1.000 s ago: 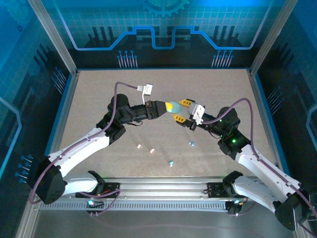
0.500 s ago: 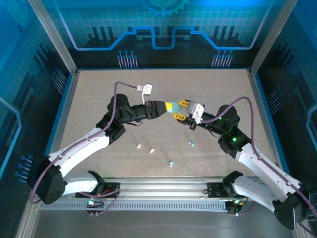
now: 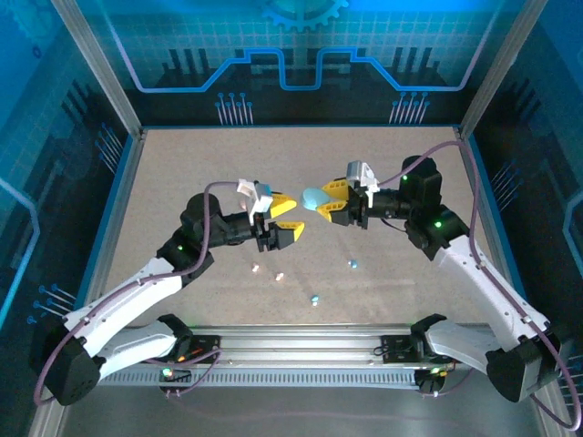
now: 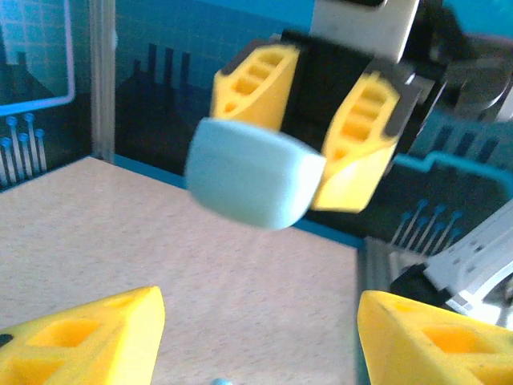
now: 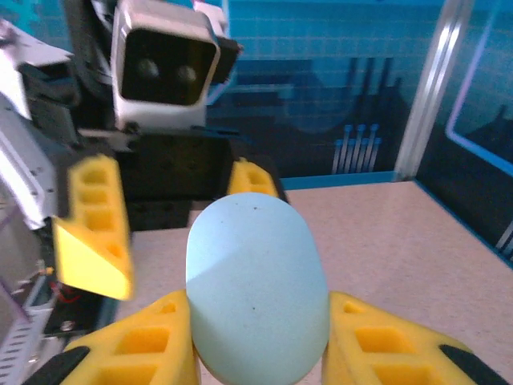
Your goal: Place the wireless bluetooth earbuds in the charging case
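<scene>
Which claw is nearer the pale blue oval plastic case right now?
Right. The right claw is shut on the pale blue oval plastic case; the left claw stands open, apart from it, on its left in the top view.

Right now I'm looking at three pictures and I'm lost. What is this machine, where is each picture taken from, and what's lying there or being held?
These are two robot arms bolted at the near edge of a speckled beige table. The wide picture comes from a fixed camera above and behind them. The other two come from small cameras, one on each wrist, looking forward. Each arm ends in a two-finger pincer. The right pincer is shut on a pale blue rounded plastic charging case, held up off the table. The left pincer faces it, open and empty. Four tiny glossy earbuds lie loose on the table nearer the arm bases, two whitish and two blue.
</scene>
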Motion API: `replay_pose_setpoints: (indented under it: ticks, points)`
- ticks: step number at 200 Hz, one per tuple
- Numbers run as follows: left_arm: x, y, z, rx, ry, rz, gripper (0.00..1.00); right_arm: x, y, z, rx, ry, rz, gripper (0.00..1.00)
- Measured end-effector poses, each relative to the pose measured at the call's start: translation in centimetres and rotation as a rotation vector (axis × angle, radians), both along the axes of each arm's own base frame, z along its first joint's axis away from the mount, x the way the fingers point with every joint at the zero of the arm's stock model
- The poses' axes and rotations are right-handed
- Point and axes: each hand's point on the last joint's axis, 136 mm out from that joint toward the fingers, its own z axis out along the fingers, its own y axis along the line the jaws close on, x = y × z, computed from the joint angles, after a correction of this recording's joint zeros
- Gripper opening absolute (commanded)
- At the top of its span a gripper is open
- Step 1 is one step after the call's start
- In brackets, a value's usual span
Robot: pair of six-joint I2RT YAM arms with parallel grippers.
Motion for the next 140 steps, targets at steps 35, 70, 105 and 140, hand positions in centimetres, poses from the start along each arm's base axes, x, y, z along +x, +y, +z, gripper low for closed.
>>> replay_pose_setpoints:
  ticks: [35, 70, 105, 140]
  points:
    - [0.1, 0.0, 0.1, 0.030, -0.089, 0.002, 0.66, -0.9, 0.3, -0.1, -0.007, 0.065, 0.069, 0.31]
    - [-0.1, -0.3, 0.4, 0.017, -0.111, -0.019, 0.66, -0.8, 0.4, -0.6, -0.016, 0.095, 0.077, 0.31]
    - [0.0, -0.7, 0.2, 0.016, -0.102, -0.034, 0.66, -0.9, 0.6, -1.0, -0.024, 0.100, 0.085, 0.31]
    - [-0.1, -1.2, 0.1, 0.011, -0.072, -0.062, 0.63, -1.2, 1.1, -1.4, -0.037, 0.096, 0.104, 0.31]
